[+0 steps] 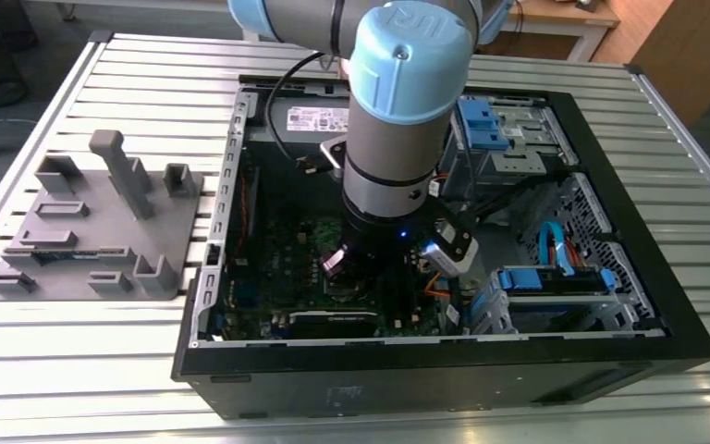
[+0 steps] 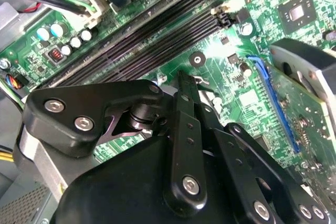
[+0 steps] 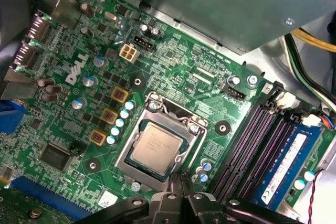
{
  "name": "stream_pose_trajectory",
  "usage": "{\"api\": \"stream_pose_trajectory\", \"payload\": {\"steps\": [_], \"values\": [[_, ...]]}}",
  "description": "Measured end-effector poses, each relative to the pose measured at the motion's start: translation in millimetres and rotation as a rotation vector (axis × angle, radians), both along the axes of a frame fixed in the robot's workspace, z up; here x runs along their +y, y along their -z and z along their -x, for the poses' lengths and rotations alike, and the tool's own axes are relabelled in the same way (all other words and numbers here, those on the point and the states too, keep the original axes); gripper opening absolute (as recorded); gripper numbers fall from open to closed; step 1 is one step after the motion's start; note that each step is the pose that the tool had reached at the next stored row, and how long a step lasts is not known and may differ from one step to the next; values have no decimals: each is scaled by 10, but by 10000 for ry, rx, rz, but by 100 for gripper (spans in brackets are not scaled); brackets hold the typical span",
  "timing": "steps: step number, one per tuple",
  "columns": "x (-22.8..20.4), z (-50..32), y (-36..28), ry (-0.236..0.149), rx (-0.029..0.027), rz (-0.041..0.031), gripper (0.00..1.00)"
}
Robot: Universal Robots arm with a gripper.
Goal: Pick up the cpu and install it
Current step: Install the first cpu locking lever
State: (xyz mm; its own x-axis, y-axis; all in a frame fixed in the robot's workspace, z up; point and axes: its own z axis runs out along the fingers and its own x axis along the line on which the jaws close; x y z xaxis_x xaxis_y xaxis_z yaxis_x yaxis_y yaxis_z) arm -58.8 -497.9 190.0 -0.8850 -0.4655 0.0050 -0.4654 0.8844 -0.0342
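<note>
Slatted metal surface (image 1: 108, 351), open computer case (image 1: 454, 379): the tool (image 3: 181, 182), fingers together and empty, hangs just beside the cpu (image 3: 156, 146) seated in its socket (image 3: 157, 174).

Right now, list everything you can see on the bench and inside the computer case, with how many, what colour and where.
cpu: one, silvery-grey, seated in the socket on the motherboard, in the first wrist view.
motherboard: one, green, on the floor of the case.
memory stick: one, blue, in a slot beside the empty black slots.
computer case: one, black, open, on the slatted table.
power supply: one, grey, at the case's far end.
drive bays: blue-tabbed, at the exterior view's right.
parts holder: one, grey, outside the case at the exterior view's left.
table: one, silver slats.
gripper: one, black, just beside the cpu socket.
</note>
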Motion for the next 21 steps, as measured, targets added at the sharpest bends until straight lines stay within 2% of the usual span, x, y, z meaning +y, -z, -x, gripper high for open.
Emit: {"api": "stream_pose_trajectory", "payload": {"steps": [4, 9, 11, 15, 19, 21], "values": [[0, -35, 16, -2, -3, 44, 11], [0, -36, 14, -2, -2, 49, 11], [2, -38, -20, -2, -10, 38, 11], [1, -36, -187, -2, -3, 47, 11], [1, -33, -193, -1, -3, 46, 11], [0, 38, -191, -2, -16, 49, 11]]}}
